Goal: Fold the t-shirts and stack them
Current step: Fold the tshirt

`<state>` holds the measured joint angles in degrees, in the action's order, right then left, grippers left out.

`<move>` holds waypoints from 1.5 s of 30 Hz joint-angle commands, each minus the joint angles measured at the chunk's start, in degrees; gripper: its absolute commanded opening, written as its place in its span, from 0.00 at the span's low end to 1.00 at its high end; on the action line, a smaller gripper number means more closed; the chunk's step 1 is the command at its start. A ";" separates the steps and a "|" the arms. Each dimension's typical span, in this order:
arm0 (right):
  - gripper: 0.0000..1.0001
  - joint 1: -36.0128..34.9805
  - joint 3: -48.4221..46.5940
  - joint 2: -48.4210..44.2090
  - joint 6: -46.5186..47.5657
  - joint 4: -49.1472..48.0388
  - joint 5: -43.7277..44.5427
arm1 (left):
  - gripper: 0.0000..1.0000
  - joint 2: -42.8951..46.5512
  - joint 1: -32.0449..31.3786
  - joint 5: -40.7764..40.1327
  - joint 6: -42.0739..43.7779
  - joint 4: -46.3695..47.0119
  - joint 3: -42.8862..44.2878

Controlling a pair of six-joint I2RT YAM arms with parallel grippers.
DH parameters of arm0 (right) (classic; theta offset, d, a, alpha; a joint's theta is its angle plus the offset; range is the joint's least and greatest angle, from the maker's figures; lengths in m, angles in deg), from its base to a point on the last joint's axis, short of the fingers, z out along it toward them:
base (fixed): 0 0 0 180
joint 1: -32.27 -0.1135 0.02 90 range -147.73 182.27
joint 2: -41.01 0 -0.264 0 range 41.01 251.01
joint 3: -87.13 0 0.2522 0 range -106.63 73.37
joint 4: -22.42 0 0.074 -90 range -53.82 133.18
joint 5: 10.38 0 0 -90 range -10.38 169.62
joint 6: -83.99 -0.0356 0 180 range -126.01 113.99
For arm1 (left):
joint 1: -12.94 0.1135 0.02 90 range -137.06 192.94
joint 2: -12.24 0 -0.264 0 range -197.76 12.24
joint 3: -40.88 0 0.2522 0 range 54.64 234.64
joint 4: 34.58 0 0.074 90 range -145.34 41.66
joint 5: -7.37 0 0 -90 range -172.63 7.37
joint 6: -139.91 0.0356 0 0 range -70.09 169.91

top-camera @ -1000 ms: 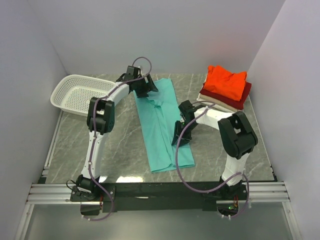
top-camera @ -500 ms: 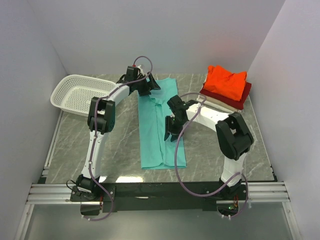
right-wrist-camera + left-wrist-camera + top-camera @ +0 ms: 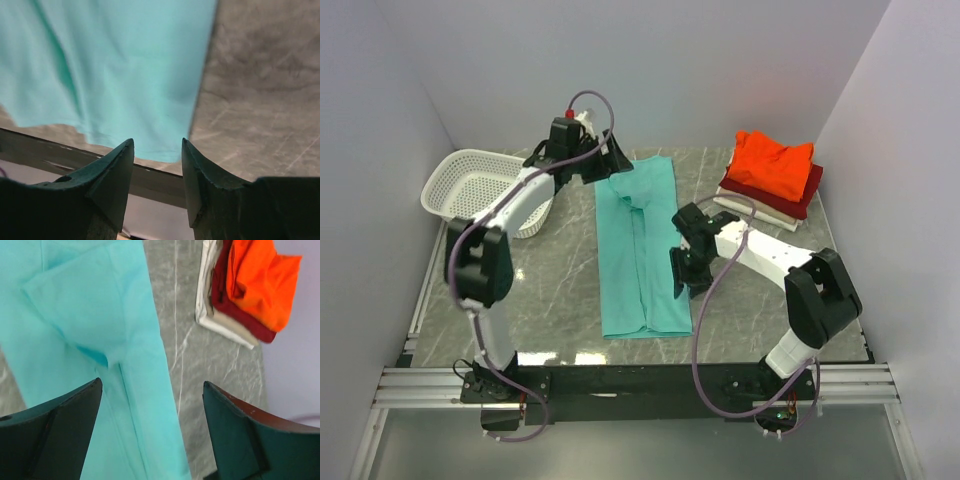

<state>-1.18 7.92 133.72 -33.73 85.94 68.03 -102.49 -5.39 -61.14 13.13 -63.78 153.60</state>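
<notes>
A teal t-shirt (image 3: 642, 250) lies flat mid-table, folded lengthwise into a long narrow strip. My left gripper (image 3: 608, 165) hovers over the strip's far left corner. In the left wrist view this gripper (image 3: 152, 384) stands wide open above the teal t-shirt (image 3: 95, 325), holding nothing. My right gripper (image 3: 681, 278) is at the strip's right edge, near its front end. The right wrist view shows the right gripper (image 3: 157, 142) open and empty, with the teal hem (image 3: 125, 65) beyond its fingertips. Folded orange-red (image 3: 775, 158), dark red (image 3: 804, 195) and cream (image 3: 758, 212) t-shirts are stacked at the back right.
A white mesh basket (image 3: 470, 172) stands at the back left, beside the left arm. The stack (image 3: 245, 285) shows in the left wrist view too. Grey walls close in three sides. A metal rail (image 3: 640, 382) runs along the near table edge.
The teal strip has become straighter, its front end shifted left. My right gripper swung left over the shirt, then back to its right edge. The left arm lifted and drew back leftward.
</notes>
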 commanded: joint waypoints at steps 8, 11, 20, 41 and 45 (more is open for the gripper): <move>0.51 -0.73 10.60 -5.08 3.20 -1.06 -3.25 | 0.86 23.85 -11.72 -12.97 1.10 -9.69 -36.07; 0.51 -1.35 13.15 -5.78 3.12 -1.59 -3.96 | 0.84 28.51 -13.05 -14.02 -0.14 -11.01 -41.11; 0.50 -1.97 18.34 -5.26 4.26 -4.75 -6.77 | 0.80 38.27 -19.37 -12.18 -7.34 -12.24 -53.94; 0.33 -1.97 19.48 -1.30 5.49 -8.19 -9.24 | 0.60 38.98 -23.59 -8.05 -14.29 -10.40 -63.71; 0.33 -1.97 19.48 -1.39 5.40 -8.19 -9.15 | 0.58 38.01 -24.30 -7.17 -14.73 -8.91 -63.80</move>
<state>-2.74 26.83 132.14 -28.84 78.55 58.87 -63.83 -28.99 -69.92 -0.81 -75.35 89.88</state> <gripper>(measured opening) 0.333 0.585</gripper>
